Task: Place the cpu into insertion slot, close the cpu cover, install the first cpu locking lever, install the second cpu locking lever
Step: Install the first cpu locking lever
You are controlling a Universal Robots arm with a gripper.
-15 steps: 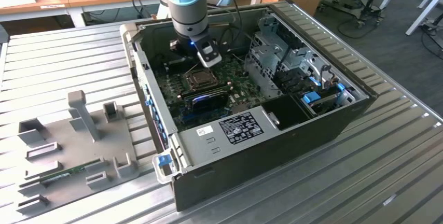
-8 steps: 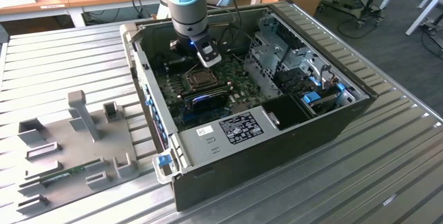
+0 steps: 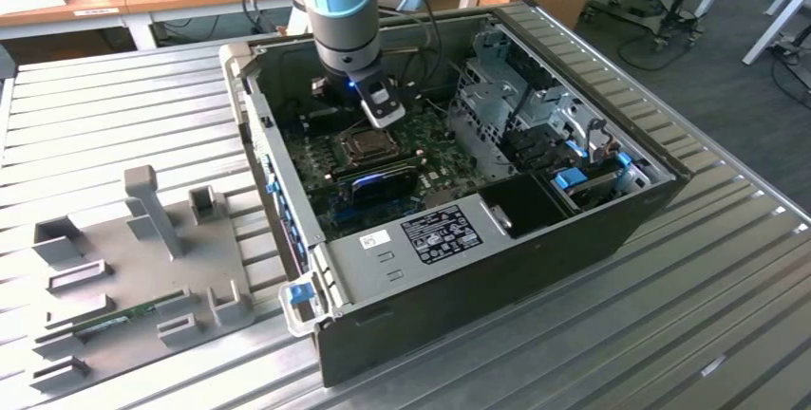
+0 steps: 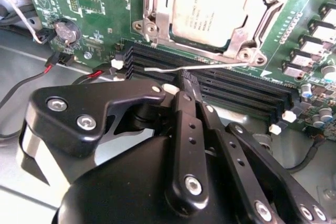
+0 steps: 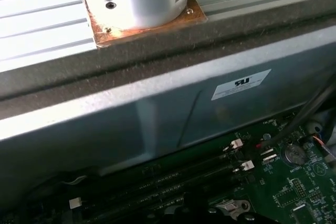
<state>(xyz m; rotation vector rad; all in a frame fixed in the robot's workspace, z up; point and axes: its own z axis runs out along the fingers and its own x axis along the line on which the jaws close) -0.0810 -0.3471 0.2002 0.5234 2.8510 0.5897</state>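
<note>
Ribbed metal bench [image 3: 709, 268] carries one open black computer case [image 3: 507, 268]. One silver-tan square cpu [image 4: 210, 11] sits in silver-framed insertion slot [image 4: 157, 24], mid-board. One black gripper [image 4: 189, 88] above, fingertips together, empty.

Cpu [image 4: 209, 11]: pale silver-tan face, dark print. Cpu cover [image 4: 157, 22]: bright silver metal. Insertion slot [image 3: 370, 143]: dark centre, silver rim in exterior view. Circuit board [image 4: 100, 3]: green, small silver and black parts. Memory slots [image 4: 231, 90]: black, white end clips. Thin lever [image 4: 194, 67]: silver wire. Gripper [image 4: 188, 90]: glossy black, silver screw heads. Arm [image 3: 345, 2]: light blue and grey bands. Computer case [image 3: 507, 268]: black outside, grey inside, white label. Table [image 3: 102, 116]: ribbed silver-grey. Fixture tray [image 3: 127, 249]: matte grey. Wires [image 4: 58, 61]: red and black.
</note>
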